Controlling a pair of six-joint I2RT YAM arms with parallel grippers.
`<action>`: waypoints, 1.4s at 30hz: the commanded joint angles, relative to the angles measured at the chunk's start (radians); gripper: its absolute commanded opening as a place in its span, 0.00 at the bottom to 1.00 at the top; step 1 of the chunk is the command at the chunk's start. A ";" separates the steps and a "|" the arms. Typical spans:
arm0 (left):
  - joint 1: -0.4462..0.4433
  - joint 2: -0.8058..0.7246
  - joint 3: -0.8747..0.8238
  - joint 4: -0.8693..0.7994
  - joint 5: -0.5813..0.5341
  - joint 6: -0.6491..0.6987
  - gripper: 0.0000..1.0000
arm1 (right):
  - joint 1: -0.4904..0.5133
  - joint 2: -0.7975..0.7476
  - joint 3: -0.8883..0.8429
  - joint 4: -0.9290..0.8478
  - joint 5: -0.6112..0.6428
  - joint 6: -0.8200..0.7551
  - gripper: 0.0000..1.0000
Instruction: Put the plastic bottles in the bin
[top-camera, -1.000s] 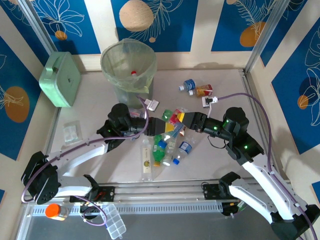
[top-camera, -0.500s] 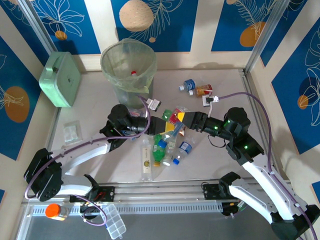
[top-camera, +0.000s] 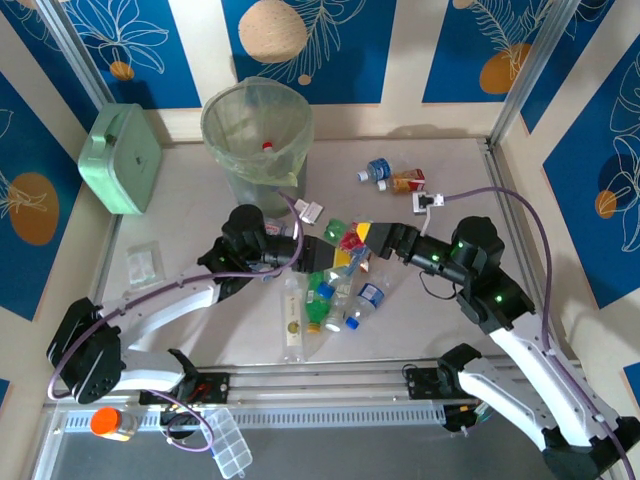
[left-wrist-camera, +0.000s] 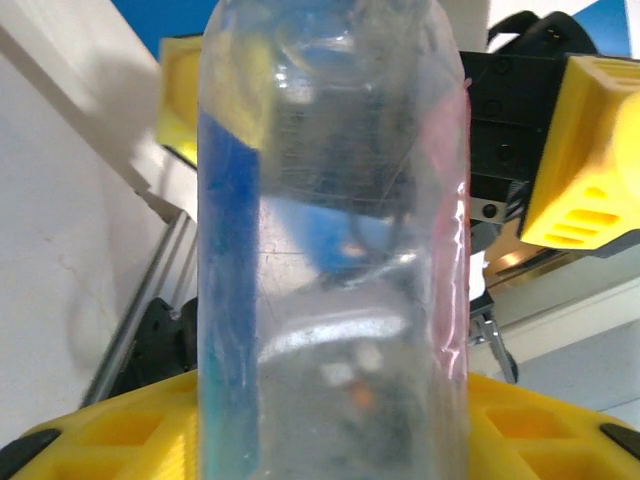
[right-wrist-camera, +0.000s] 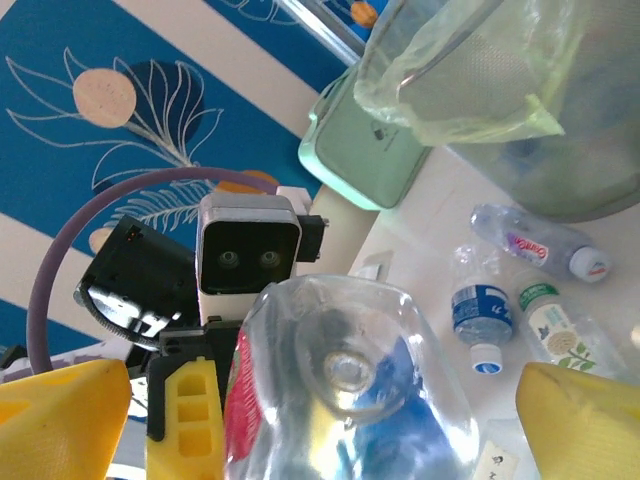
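Note:
A clear plastic bottle (left-wrist-camera: 330, 250) with a blue and pink label hangs between my two grippers above the table's middle (top-camera: 340, 245). My left gripper (left-wrist-camera: 330, 425) is shut on it, with yellow fingers (left-wrist-camera: 110, 435) against both sides. In the right wrist view the bottle's base (right-wrist-camera: 350, 370) faces the camera. My right gripper (right-wrist-camera: 320, 420) stands open, its yellow fingertips (right-wrist-camera: 60, 420) wide of the bottle. Several more plastic bottles (top-camera: 330, 295) lie in a pile just below the grippers. The bin (top-camera: 215, 105), lined with a pale-green bag, stands at the back and holds a red-capped bottle (top-camera: 267, 146).
Two more bottles (top-camera: 378, 171) lie at the back right. A mint-green box (top-camera: 122, 158) stands left of the bin. A small clear bag (top-camera: 143, 264) lies on the left. In the right wrist view, three bottles (right-wrist-camera: 478, 310) lie near the bin's base (right-wrist-camera: 540, 150).
The right gripper has opened off the bottle and drawn back slightly to the right. The left gripper has closed on the same bottle.

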 joint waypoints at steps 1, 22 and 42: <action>0.026 -0.045 0.087 -0.182 -0.042 0.148 0.47 | 0.005 -0.056 0.059 -0.079 0.096 -0.066 0.99; 0.350 0.329 1.034 -1.200 -0.760 0.619 0.46 | 0.006 -0.106 0.024 -0.249 0.205 -0.157 0.97; 0.478 0.845 1.590 -1.483 -1.130 0.513 0.44 | 0.006 -0.108 -0.091 -0.269 0.216 -0.140 0.97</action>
